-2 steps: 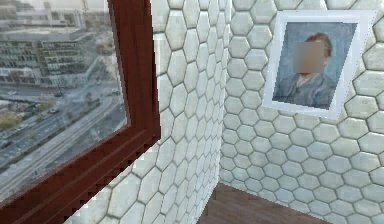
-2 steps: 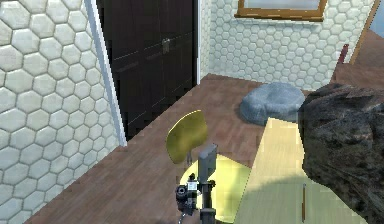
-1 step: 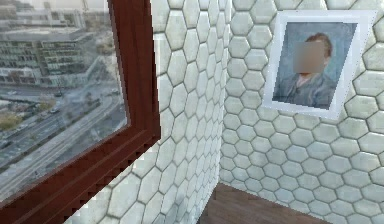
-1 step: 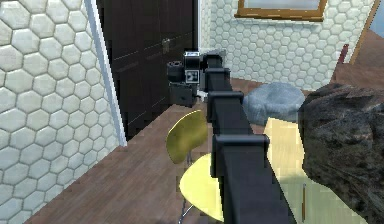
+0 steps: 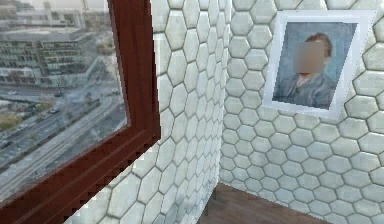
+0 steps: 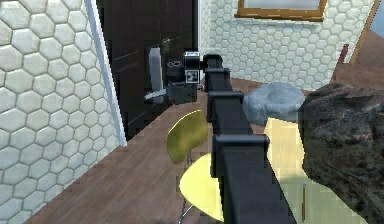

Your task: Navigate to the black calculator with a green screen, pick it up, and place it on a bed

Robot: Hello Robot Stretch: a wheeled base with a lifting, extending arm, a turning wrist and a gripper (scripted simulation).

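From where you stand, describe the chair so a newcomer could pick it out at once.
In the arm side view, find the dark door in the tiled wall. On the wood floor below it, left of the arm, stands the chair. Its rounded yellow back and seat set it apart from the black arm and the paler tabletop at right.

Forward view's left & top edges cut off the window (image 5: 60,90). Yellow chair (image 6: 186,135) partly hidden behind arm (image 6: 235,150). Against dark door (image 6: 130,60), gripper (image 6: 158,85) tip unclear; can't tell if it holds anything.
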